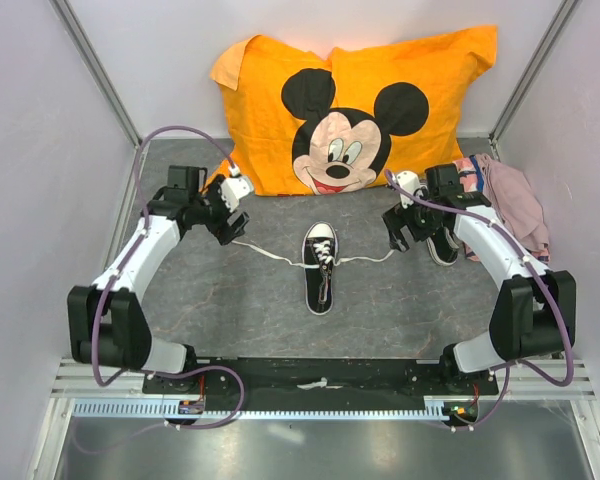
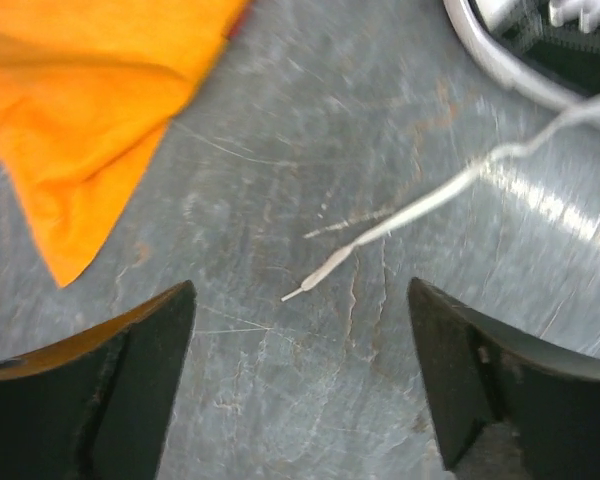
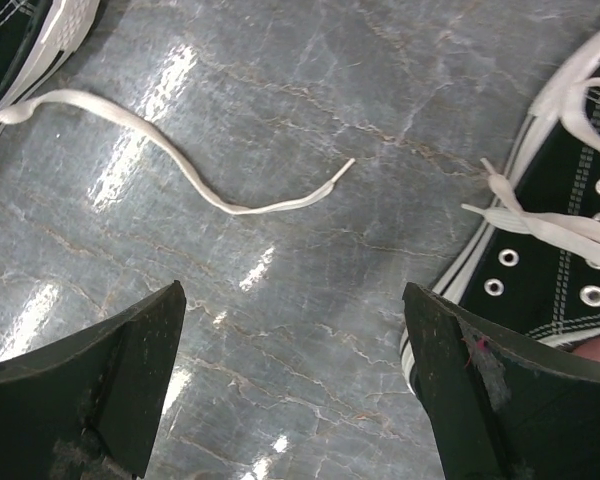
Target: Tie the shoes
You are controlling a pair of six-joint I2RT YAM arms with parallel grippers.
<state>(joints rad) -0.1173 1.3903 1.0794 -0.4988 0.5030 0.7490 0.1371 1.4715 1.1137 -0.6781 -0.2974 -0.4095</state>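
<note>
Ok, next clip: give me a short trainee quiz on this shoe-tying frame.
1. True or false: the left gripper is shut on a lace tip.
2. How many shoes are on the table?
3. What lies ahead of the open right gripper in its wrist view? A a loose lace B a sock C a finished bow
Key: 1 false, it is open. 2 two, the second shoe beside the right gripper. 3 A.

Surface (image 3: 310, 330): marbled grey, semi-gloss, fine scratches. Shoe (image 3: 550, 180): matt black canvas, shiny metal eyelets (image 3: 508, 257), flat woven lace (image 3: 100, 100). Pillow (image 2: 70, 110): matt orange cloth.
</note>
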